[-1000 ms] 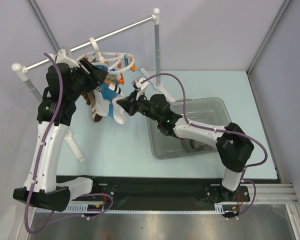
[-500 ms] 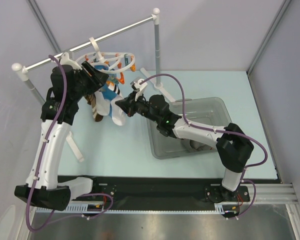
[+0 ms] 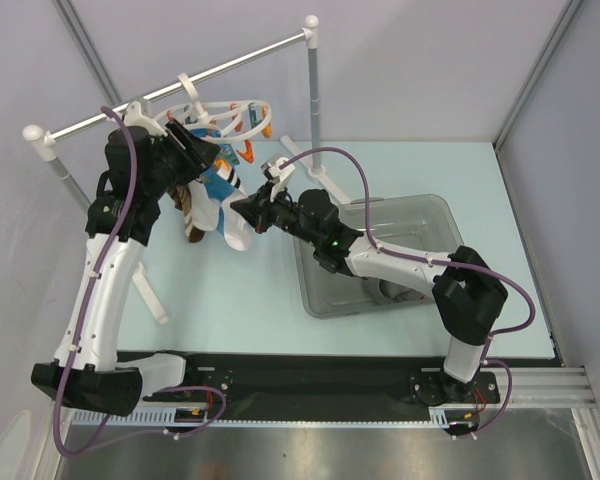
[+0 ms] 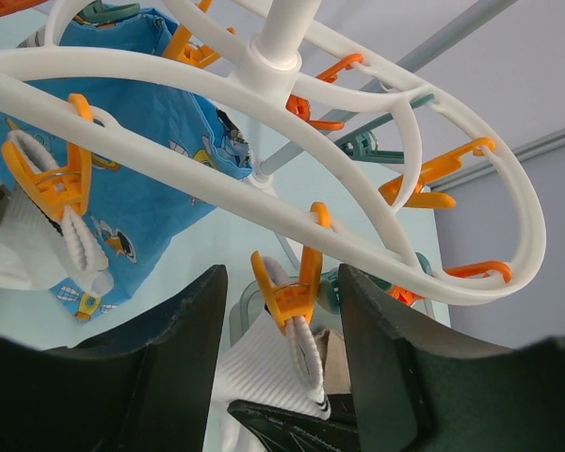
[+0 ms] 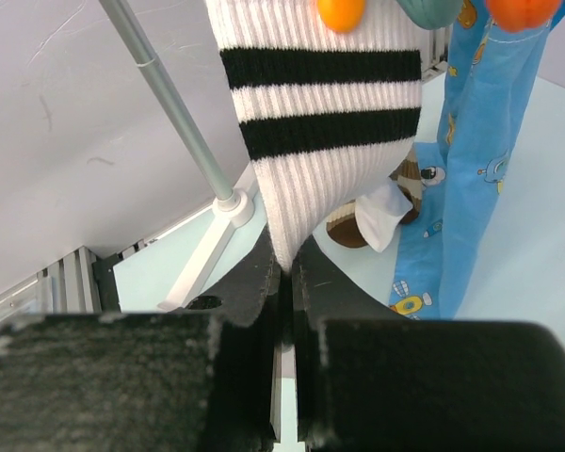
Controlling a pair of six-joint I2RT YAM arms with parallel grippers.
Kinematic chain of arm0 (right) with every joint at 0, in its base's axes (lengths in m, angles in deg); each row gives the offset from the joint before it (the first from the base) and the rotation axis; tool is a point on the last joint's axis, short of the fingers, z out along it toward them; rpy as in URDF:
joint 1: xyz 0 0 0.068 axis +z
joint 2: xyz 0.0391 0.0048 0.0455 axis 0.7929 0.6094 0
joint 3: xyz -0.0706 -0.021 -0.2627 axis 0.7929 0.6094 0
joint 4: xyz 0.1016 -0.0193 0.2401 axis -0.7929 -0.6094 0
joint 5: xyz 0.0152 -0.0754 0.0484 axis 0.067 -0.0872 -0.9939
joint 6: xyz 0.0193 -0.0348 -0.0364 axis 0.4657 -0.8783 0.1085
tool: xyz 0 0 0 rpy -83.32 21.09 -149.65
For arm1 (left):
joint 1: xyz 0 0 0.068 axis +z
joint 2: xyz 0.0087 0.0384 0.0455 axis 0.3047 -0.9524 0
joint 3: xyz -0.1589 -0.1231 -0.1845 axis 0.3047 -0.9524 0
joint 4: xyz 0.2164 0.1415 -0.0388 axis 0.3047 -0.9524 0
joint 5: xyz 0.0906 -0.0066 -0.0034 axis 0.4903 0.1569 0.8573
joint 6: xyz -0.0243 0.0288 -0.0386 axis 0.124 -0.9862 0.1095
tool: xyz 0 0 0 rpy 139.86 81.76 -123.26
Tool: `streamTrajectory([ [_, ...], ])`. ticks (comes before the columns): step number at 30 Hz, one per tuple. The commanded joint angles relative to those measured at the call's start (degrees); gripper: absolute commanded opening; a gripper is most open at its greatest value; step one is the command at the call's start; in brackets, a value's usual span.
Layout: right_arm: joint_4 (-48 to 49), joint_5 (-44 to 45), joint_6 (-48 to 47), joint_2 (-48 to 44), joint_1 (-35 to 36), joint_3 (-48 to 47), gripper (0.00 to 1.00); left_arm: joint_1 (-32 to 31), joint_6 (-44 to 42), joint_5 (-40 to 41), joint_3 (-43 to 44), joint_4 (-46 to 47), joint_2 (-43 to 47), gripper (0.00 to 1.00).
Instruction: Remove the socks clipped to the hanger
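right gripper (image 5: 284,271) clamped on mid-sock (image 5: 320,141); left gripper (image 4: 281,282) half-open astride clip (image 4: 297,287), probably not touching yet, so squeeze clip first, then pull down.

left pincer (image 4: 281,287) agape, right pincer (image 5: 284,259) seemingly clamped

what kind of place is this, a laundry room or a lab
Likely a robot lab test cell, not a home: a left arm and right arm bolted to a table edge, plain grey wall panels in metal frames, and a staged clip hanger on a rail.
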Motion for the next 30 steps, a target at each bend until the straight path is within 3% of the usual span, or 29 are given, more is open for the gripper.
streamTrajectory([
  [1,2.3,0.0,-0.4,-0.7,0.4,-2.5,0.0,0.5,1.2,-0.6,0.2,3.2,0.0,0.55],
  [11,-0.1,1.4,-4.0,-0.9,0.9,-3.2,0.0,0.5,1.6,-1.0,0.2,3.8,-1.4,0.53],
  [21,-2.1,2.6,-6.5,-0.7,1.8,-4.4,0.0,0.5,1.8,-1.9,1.2,3.7,-2.2,0.19],
  [28,-2.5,3.2,-6.3,-1.2,1.8,-3.8,0.0,0.5,1.8,-2.3,1.2,3.4,-2.5,0.01],
  [30,-2.5,3.3,-5.7,-1.6,1.6,-2.8,0.0,0.5,1.7,-2.4,1.2,3.4,-2.8,0.0],
])
